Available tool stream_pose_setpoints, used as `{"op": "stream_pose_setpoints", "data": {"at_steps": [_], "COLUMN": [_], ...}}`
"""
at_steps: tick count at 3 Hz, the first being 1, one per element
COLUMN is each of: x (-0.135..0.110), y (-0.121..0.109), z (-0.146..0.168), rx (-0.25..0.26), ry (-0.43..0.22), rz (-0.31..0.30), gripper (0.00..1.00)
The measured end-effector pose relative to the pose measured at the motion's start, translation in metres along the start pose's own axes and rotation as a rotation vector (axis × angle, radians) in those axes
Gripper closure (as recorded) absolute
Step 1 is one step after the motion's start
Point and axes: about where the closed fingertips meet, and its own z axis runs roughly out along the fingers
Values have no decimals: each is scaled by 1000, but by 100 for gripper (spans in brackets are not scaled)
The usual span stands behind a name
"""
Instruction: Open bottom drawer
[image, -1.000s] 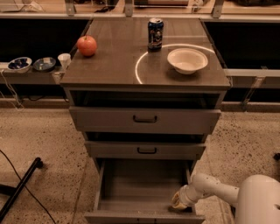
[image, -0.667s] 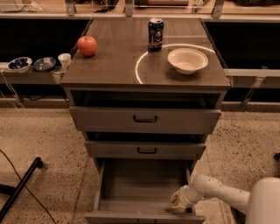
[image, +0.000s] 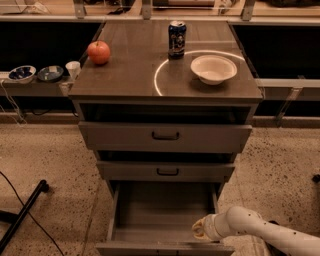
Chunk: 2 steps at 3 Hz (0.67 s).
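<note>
The bottom drawer stood pulled well out from the foot of the cabinet, its grey box open to view and its front panel down at the lower edge of the view. The gripper sat low at the drawer's right front corner, inside the box and just behind the front panel, close against the right wall. It was partly open, but whether it had hold of any part of the drawer could not be told. The white arm reached in to it from the lower right, across the speckled floor. Above, the middle drawer and the top drawer each jutted out a little, a dark bar handle at the centre of each. On the cabinet top stood a red apple at the left, a dark can upright near the back, and a white bowl just right of the can. A low ledge to the left carried two small bowls and a white cup.
</note>
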Motion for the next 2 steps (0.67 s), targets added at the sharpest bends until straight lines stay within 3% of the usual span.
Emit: {"op": "stream_pose_setpoints", "data": {"at_steps": [2], "x": [-20], "y": [1], "z": [-15], "rx": [41], "ry": [-23], "rz": [-48], "gripper": [66]}}
